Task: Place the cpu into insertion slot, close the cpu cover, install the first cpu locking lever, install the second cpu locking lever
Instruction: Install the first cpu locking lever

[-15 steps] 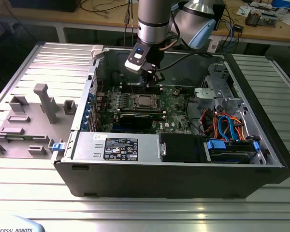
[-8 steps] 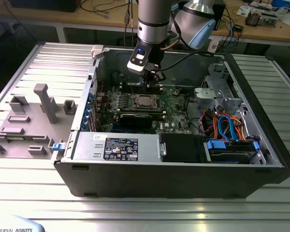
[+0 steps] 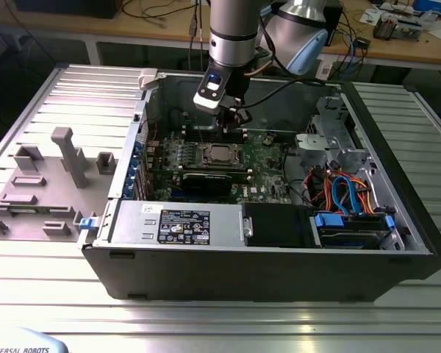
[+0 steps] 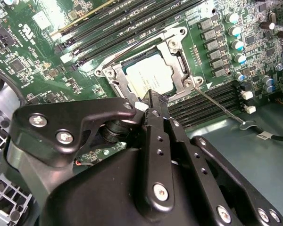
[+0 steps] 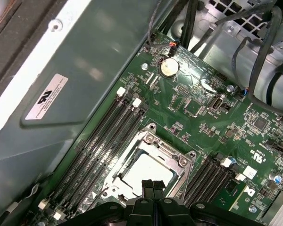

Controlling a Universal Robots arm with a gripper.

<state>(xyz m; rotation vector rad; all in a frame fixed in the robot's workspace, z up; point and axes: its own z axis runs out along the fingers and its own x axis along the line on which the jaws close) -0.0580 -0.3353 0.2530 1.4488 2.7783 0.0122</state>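
Evidently the cpu [image 4: 148, 75] sits in the insertion slot [image 4: 112, 74] with the cpu cover [image 4: 177, 55] down around it, so the gripper [image 5: 153, 184], closed and empty, hovers at the slot's edge near a seemingly unlatched locking lever [image 4: 221, 106].

black fingers [image 4: 156, 113] just at one edge of the silvery cpu cover [image 4: 177, 49], lying flat with the cpu [image 4: 148, 76] in its window; thin wire locking lever [image 4: 221, 107] angled out across the memory slots [image 4: 188, 109].
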